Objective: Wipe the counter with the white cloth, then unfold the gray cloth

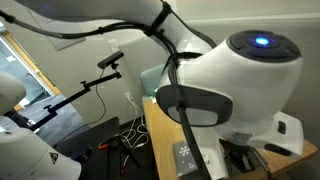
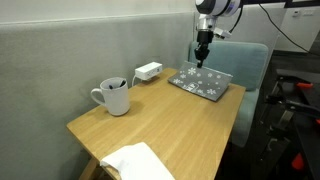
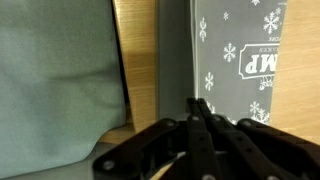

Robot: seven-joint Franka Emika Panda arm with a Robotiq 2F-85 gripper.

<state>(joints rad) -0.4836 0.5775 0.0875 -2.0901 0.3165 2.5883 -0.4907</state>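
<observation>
The white cloth (image 2: 140,160) lies bunched at the near end of the wooden table (image 2: 170,120). The gray cloth, printed with white snowflakes, lies at the far end; it also shows in the wrist view (image 3: 240,50) and partly in an exterior view (image 1: 185,155). My gripper (image 2: 203,60) is at the raised far edge of the gray cloth, far from the white cloth. In the wrist view its fingers (image 3: 200,105) are pressed together with the edge of the gray cloth between them.
A white mug (image 2: 115,97) with something dark inside stands at the table's back edge, by the wall. A small white box (image 2: 148,71) sits further along the wall. A blue-gray chair (image 2: 245,60) stands beyond the table. The robot's arm (image 1: 235,80) fills an exterior view.
</observation>
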